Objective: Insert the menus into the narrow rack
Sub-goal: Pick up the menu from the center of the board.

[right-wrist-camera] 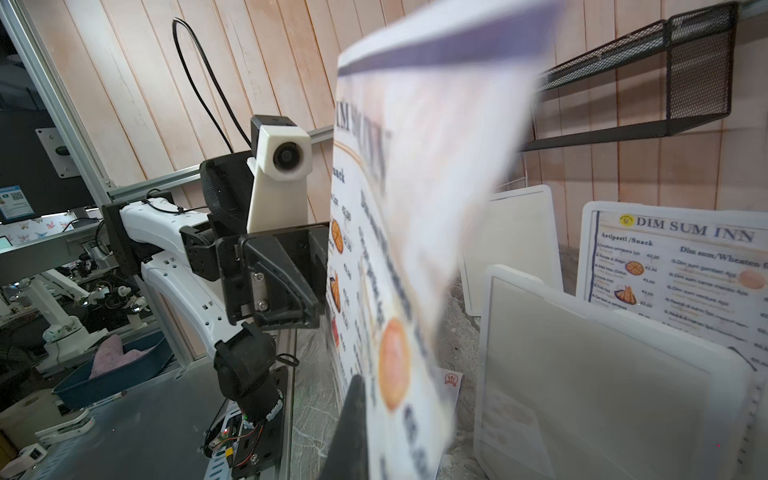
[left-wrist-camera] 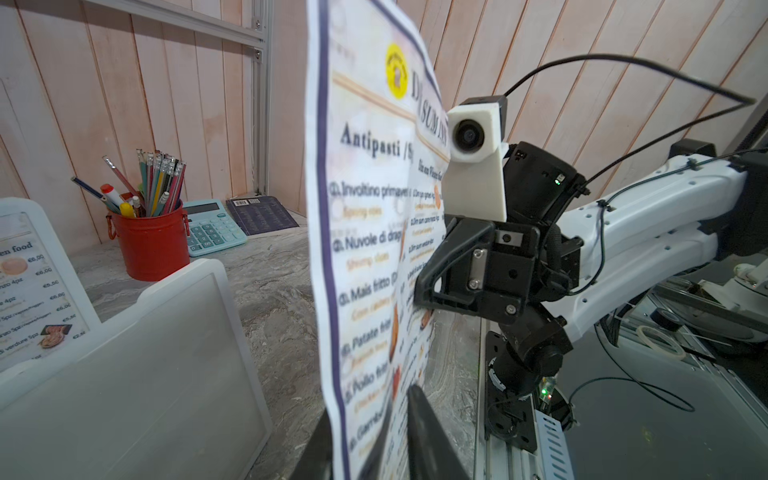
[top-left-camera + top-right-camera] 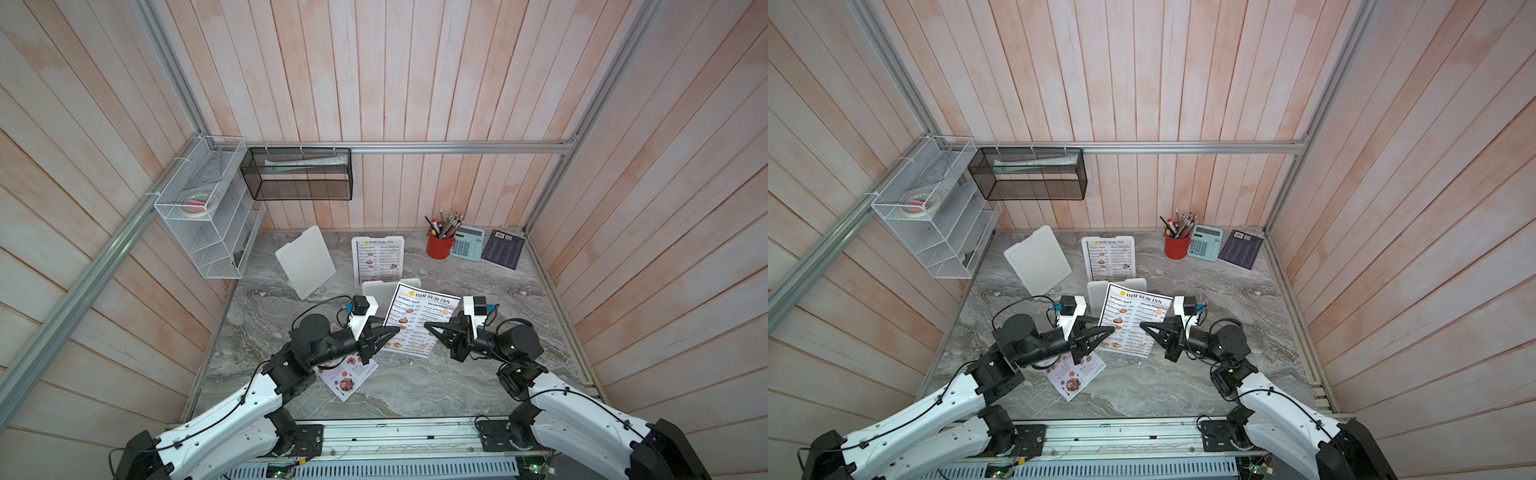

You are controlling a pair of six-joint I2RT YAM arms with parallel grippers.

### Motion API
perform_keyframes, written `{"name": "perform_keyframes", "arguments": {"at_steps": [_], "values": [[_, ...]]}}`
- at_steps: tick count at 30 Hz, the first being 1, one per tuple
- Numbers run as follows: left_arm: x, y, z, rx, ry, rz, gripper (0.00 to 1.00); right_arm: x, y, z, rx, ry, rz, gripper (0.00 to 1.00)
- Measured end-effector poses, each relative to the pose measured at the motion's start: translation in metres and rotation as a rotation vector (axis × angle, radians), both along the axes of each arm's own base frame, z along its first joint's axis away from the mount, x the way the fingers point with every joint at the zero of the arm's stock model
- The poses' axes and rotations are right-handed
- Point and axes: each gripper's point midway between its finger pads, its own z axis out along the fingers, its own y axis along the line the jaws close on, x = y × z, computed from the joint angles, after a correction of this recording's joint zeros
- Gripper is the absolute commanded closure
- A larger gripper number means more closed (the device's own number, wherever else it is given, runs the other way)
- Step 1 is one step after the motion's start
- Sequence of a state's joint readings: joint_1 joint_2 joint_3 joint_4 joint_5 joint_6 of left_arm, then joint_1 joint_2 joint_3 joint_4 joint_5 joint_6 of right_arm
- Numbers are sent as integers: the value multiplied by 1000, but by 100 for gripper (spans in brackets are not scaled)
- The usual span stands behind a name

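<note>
Top views, both: held menu [image 3: 415, 311] [image 3: 1133, 309], a white dark-bordered sheet headed "DIM SUM INN", stands on end over the middle of the marble table [image 3: 478, 374]. Long axis near vertical, heading uppermost, printed face toward the robot's base. Whether its lower edge touches the table cannot be told. Left gripper [image 3: 395, 330] meets its left border and right gripper [image 3: 428, 325] its right border, tips pointing at each other. Right gripper: jaws clenched on the sheet. Left gripper: in the left wrist view the border runs between its fingers [image 2: 428, 440], but grasping or released cannot be told. Just behind the sheet is an empty white stand [image 3: 374, 291]. Further back, the second DIM SUM INN menu [image 3: 377, 259] sits upright in a like stand, heading up. Colourful menu [image 3: 347, 380]: flat on the table, partly under the left arm, long axis slanting. Black mesh rack [image 3: 301, 174]: hung on the back-wall rail, well apart from the held sheet, long axis level, pale paper lying inside. Left wrist view alone shows a lengthwise bend in the sheet that splits the heading, with the right gripper's tips at the far edge. Right wrist view alone shows the sheet's upper part blurred and bowing over, the black mesh rack beyond it.
</note>
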State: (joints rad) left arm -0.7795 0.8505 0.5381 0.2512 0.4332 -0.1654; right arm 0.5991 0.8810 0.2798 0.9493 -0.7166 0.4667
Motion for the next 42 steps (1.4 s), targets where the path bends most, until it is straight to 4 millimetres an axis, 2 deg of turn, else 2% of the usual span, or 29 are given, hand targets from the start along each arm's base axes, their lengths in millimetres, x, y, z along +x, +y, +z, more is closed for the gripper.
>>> {"name": "perform_keyframes", "arguments": {"at_steps": [6,16,29,34,38,42], "values": [[1,3,-10,4,2,20,73,3,-5,10,23,-26,-36,100],[1,7,0,-25,-28,38,77,9,-4,33,56,-89,-57,100],[6,12,0,-29,-40,80,100,23,-4,39,80,-118,-80,100],[10,13,-1,-22,-48,102,100,30,-3,38,74,-112,-83,100],[15,9,-2,-4,-48,105,100,39,-9,32,65,-76,-59,89],[22,9,-2,18,-48,128,100,54,-27,39,95,-93,-109,88]]}}
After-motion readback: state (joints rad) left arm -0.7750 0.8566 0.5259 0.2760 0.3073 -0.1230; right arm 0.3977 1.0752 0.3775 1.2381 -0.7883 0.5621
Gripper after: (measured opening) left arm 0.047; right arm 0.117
